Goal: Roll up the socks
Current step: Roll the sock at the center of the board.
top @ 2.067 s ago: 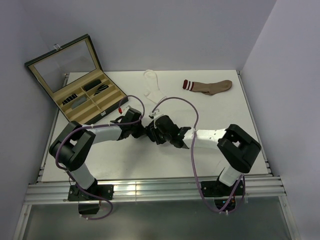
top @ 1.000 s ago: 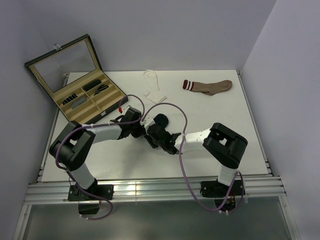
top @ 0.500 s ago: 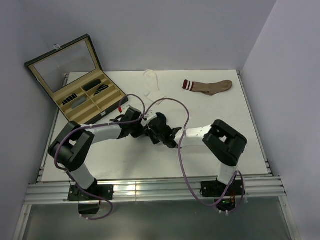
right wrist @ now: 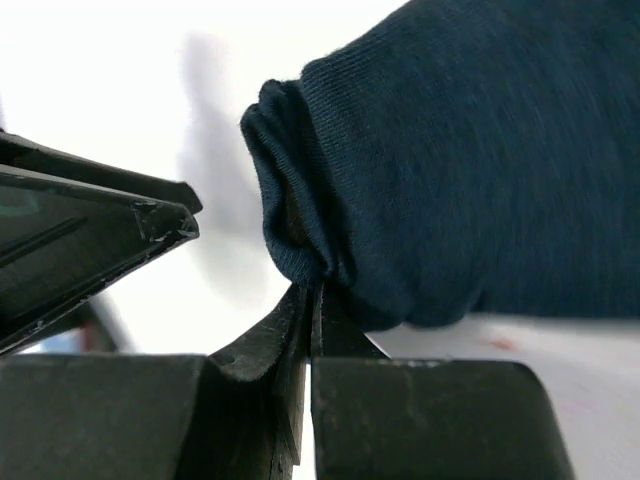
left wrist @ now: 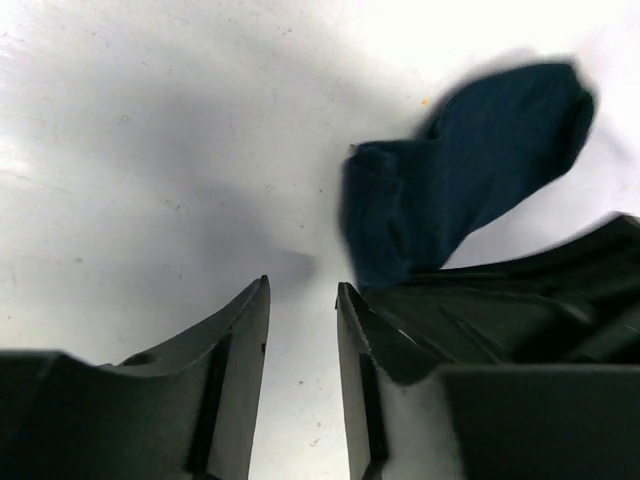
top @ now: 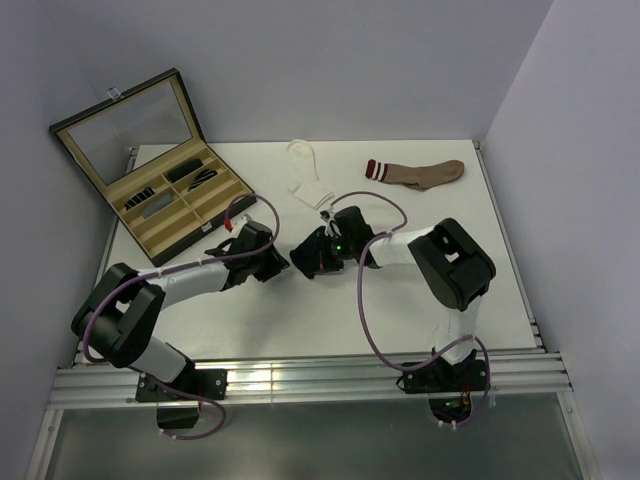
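The navy blue sock (right wrist: 480,170) is bunched into a loose fold. My right gripper (right wrist: 312,290) is shut on its folded edge. In the top view the sock (top: 301,252) sits at the table's middle, at the tip of my right gripper (top: 310,262). My left gripper (left wrist: 300,300) is open by a narrow gap and empty, just short of the sock (left wrist: 460,180). In the top view the left gripper (top: 280,264) is to the sock's left. A white sock (top: 305,172) lies flat at the back. I see no dark grey sock.
A brown sock with a striped cuff (top: 415,172) lies at the back right. An open display box (top: 150,165) with dark items in its compartments stands at the back left. Grey walls close in the table's back and sides.
My left gripper has let go and drawn back to the left of the sock. My right gripper has come down and closed on the navy sock.
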